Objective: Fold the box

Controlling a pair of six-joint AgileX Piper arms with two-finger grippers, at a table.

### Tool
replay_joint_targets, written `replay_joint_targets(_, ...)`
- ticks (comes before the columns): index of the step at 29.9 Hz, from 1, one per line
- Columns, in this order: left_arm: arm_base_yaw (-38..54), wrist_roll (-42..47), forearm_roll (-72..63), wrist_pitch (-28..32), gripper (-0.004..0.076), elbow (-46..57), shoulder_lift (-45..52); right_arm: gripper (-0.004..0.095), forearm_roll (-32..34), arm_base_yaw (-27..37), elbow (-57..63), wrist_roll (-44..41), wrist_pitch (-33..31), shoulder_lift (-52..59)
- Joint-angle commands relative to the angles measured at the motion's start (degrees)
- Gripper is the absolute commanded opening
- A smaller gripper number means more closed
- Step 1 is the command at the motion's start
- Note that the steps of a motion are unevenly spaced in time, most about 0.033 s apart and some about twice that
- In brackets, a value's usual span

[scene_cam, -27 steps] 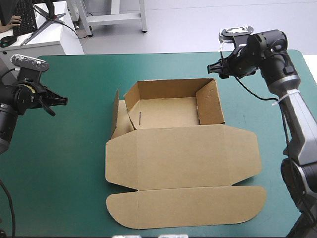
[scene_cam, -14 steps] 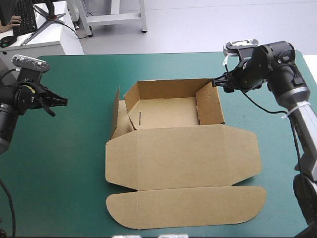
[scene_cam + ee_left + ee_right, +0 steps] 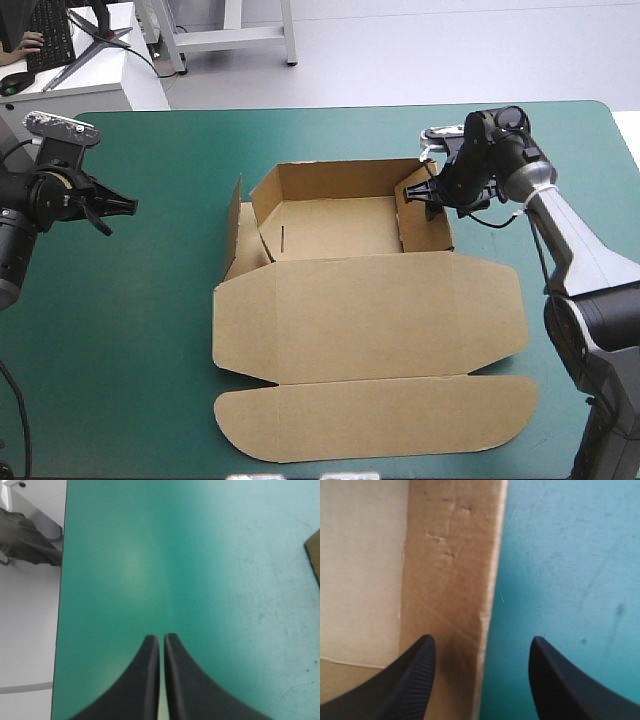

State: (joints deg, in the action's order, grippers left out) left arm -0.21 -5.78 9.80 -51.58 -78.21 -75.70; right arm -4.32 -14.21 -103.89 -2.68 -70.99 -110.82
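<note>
**At the tray's right wall: right gripper open, left gripper shut and idle**

On the middle of the teal-green cover (image 3: 150, 330) lies the box (image 3: 370, 320), brown and half formed. Its far part stands as an open tray, and its lid lies flat toward the near edge of the table. The tray's back wall and right wall (image 3: 430, 225) are upright. On the left side, the flaps lean outward and are not tucked.

The right gripper (image 3: 425, 192) sits at the top edge of the right wall. In the right wrist view, the right gripper (image 3: 481, 639) has its black fingers wide apart and grips nothing. One finger is over the tray's inside and the other over the cover, with the wall (image 3: 450, 580) between them.

The left gripper (image 3: 115, 205) hangs near the table's left edge, well apart from the box. In its own view, the left gripper (image 3: 160, 637) has its fingers pressed together into one arch above bare cover, holding nothing. A corner of the box (image 3: 314, 555) shows off to one side.
</note>
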Motion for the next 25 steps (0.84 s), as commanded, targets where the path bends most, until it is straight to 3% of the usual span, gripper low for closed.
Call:
replay_joint_targets(1, 0.07, 0.19, 0.33, 2.32, 0.0013, -1.69, 0.88, 0.0515, -0.31, 0.15, -1.48, 1.96, 0.33, 0.08)
replay_joint_targets(8, 0.07, 0.19, 0.33, 2.11, 0.0013, -1.69, 0.25, 0.0505, -0.31, 0.15, -1.77, 2.68, 2.68, -1.48)
replay_joint_targets(11, 0.07, 0.19, 0.33, 1.99, 0.0013, -1.69, -0.12, 0.0458, -0.31, 0.15, -2.16, 2.68, 3.44, -1.48)
replay_joint_targets(18, 0.07, 0.19, 0.33, 1.99, 0.0013, -1.69, -0.23, 0.0268, -0.59, 0.15, -2.04, 2.68, 3.37, -1.98)
replay_joint_targets(20, 0.07, 0.19, 0.33, 1.99, 0.0013, -1.69, -0.23, 0.0171, -1.02, 0.15, -2.04, 2.68, 3.24, -2.36)
replay_joint_targets(22, 0.07, 0.19, 0.33, 1.99, 0.0012, -1.69, -0.23, -0.0007, -2.04, 0.15, -2.04, 2.68, 3.24, -2.35)
replay_joint_targets(25, 0.07, 0.19, 0.33, 1.99, 0.0010, -1.69, -0.23, -0.0018, -2.17, 0.15, -2.17, 2.68, 3.39, -2.35)
